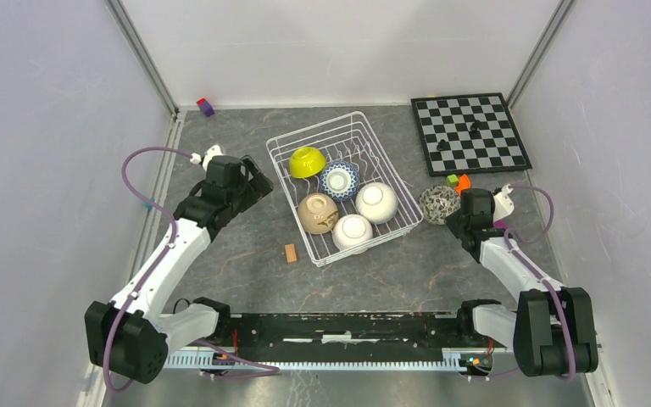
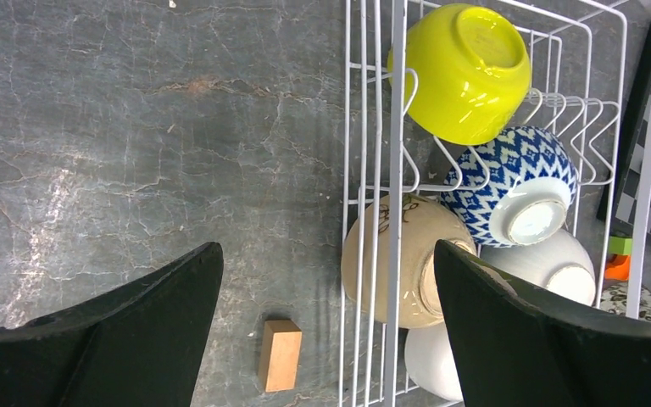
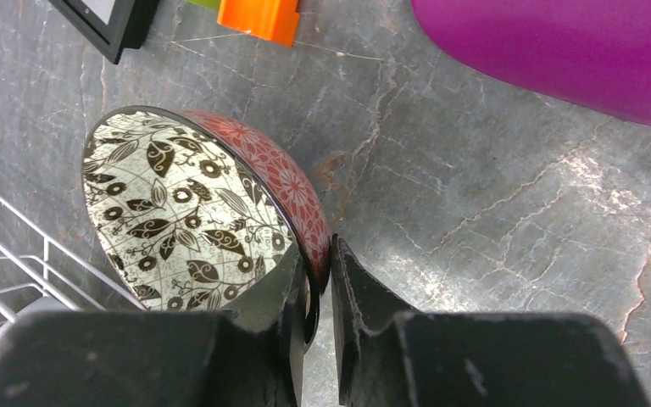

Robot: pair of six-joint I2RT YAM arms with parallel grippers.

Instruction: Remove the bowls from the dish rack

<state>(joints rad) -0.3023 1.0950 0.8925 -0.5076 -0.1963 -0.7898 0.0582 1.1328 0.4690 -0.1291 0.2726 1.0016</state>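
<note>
The white wire dish rack (image 1: 364,148) sits mid-table. In it lie a lime-yellow bowl (image 1: 307,161), a blue-and-white bowl (image 1: 338,180), a tan bowl (image 1: 317,213) and two white bowls (image 1: 376,203) (image 1: 353,233). My right gripper (image 3: 326,263) is shut on the rim of the red-speckled bowl (image 3: 186,212), which is tilted just right of the rack (image 1: 439,203). My left gripper (image 2: 329,254) is open and empty just left of the rack, near the tan bowl (image 2: 390,263).
A chessboard (image 1: 470,131) with a few black pieces lies at the back right. Green and orange blocks (image 1: 458,181) sit beside the red-speckled bowl. A small wooden block (image 1: 291,253) lies left of the rack. Small blocks (image 1: 206,106) sit at the back left. Walls enclose three sides.
</note>
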